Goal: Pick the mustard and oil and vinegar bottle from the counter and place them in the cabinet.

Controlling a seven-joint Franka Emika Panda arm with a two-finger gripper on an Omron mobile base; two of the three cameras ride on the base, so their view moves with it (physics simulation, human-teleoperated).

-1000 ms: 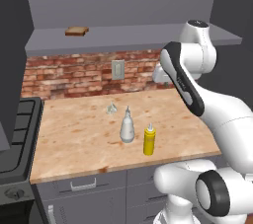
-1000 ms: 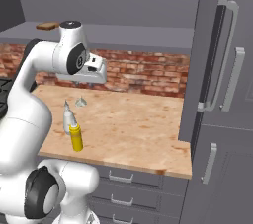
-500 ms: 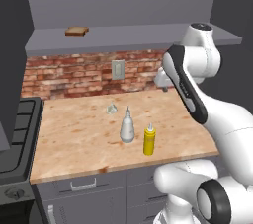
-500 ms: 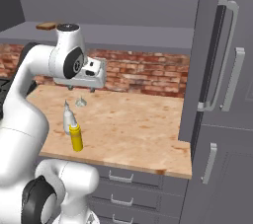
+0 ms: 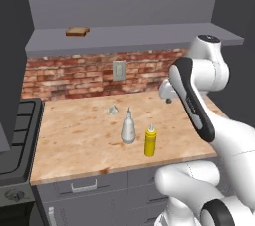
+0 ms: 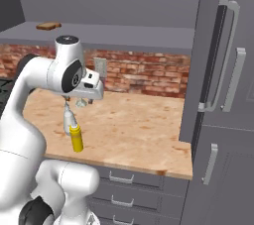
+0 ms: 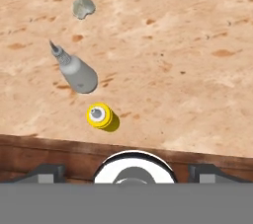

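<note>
While the gripper (image 7: 127, 171) hangs high over the counter (image 5: 74, 135), both bottles stand on the wood.
Cabinet (image 5: 149, 35) runs above the brick wall, 1 brown slice (image 5: 77, 31) on it. Gripper jaws spread wide, nothing between them, well above the bottles. Oil bottle (image 5: 128, 128) upright near counter middle; mustard (image 5: 150, 141) upright just beside it, nearer the front edge, not touching. 1 tiny clear thing (image 5: 112, 111) sits behind the oil bottle, toward the wall.

The mustard (image 7: 100, 116) stands on the counter (image 7: 188, 45) below the open jaws, left of their centre. The oil and vinegar bottle (image 7: 75, 71) stands just beyond it, and a small glassy object (image 7: 82, 7) farther out.
</note>
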